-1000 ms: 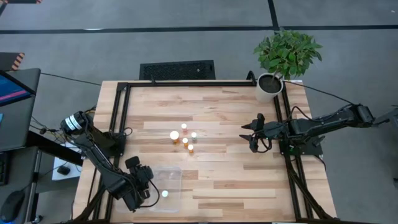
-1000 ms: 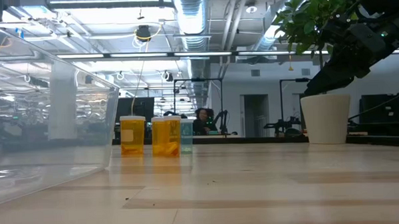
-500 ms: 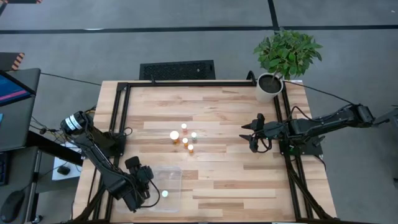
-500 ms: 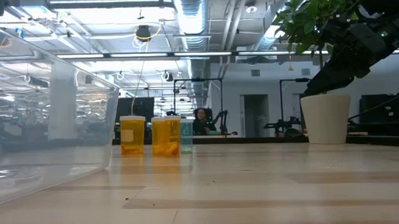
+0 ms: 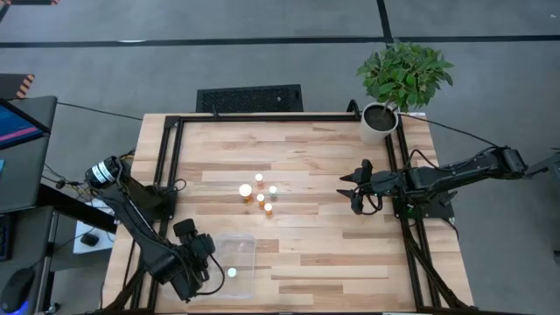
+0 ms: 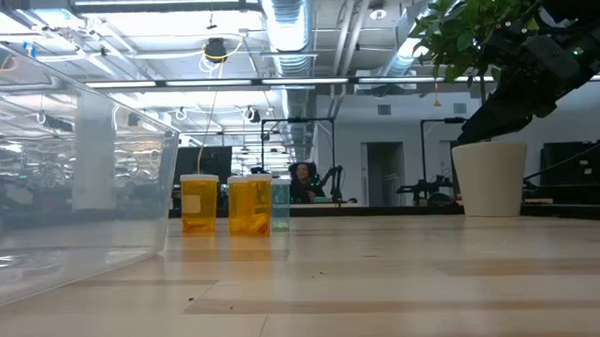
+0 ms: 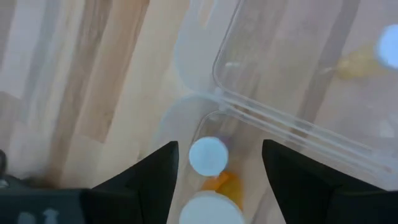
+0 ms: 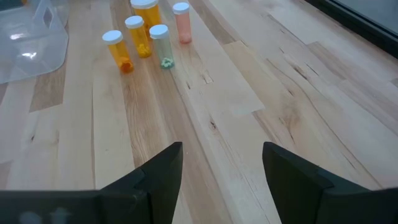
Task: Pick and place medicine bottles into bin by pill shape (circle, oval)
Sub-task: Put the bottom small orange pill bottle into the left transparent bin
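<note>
Medicine bottles: white caps, mostly amber bodies.

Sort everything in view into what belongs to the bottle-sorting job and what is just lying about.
Job:
medicine bottles
clear bin
left end effector, at the bin
right end effector, waiting

Lying about:
potted plant
black mat

No readable text, bottle label too small to read, no brands, numbers or signs legible
</note>
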